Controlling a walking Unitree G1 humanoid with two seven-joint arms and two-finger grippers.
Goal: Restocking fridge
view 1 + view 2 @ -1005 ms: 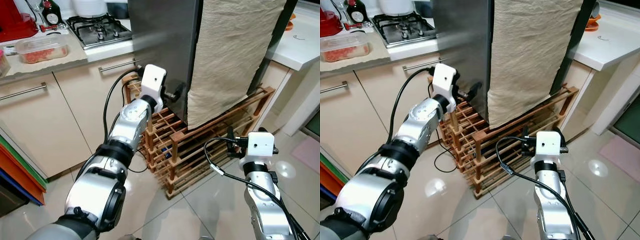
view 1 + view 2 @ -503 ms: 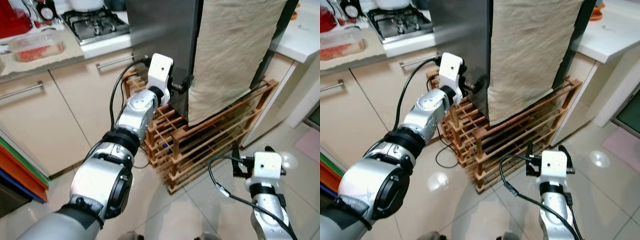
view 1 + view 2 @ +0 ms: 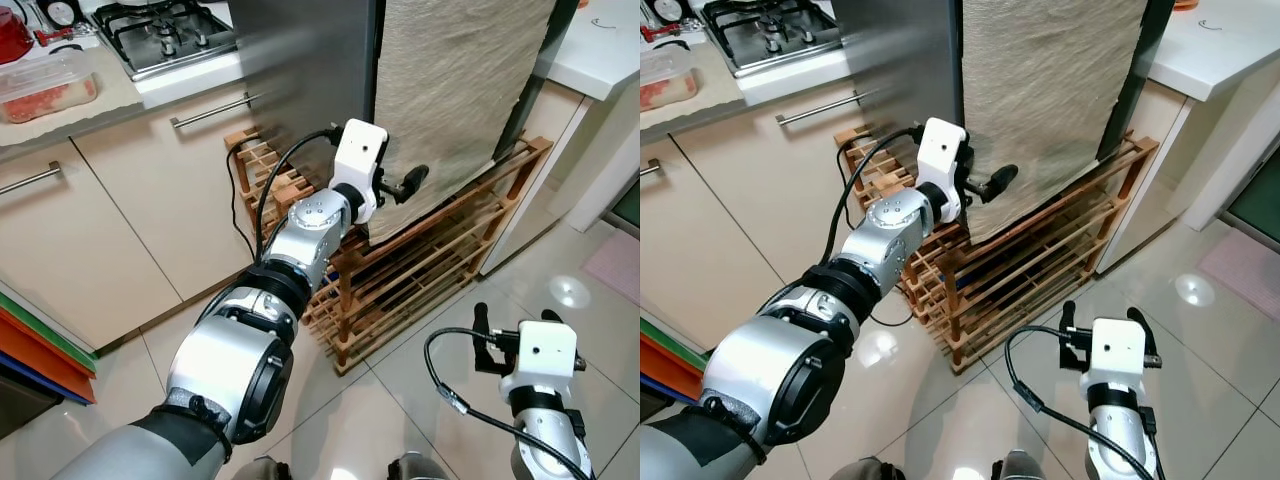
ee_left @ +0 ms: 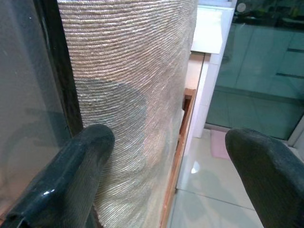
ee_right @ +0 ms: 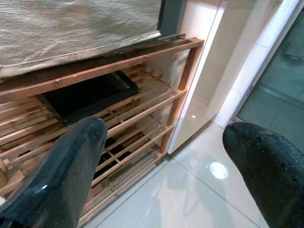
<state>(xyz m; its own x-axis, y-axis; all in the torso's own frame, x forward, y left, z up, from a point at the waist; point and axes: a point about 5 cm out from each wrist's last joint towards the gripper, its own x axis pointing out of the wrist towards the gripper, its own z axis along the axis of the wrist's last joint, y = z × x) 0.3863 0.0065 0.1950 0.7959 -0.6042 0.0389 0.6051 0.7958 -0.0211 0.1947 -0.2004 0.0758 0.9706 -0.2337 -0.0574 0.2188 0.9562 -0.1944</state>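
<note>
Straight ahead stands a tall fridge with a grey steel side and a beige cloth hanging down its front. It sits on a low wooden rack of slatted shelves on a glossy tiled floor. The left gripper reaches forward on its silver arm to the lower edge of the cloth, near the fridge's front corner. Its two black fingers are spread wide and hold nothing; in the left wrist view, one finger lies close against the cloth and the dark door edge. The right gripper hangs low over the floor, just in front of the rack, with its fingers also wide apart and empty. A flat black tray rests on one of the rack's shelves. To the left are cream cupboards, a worktop with a gas hob, and a clear box of red food.
</note>
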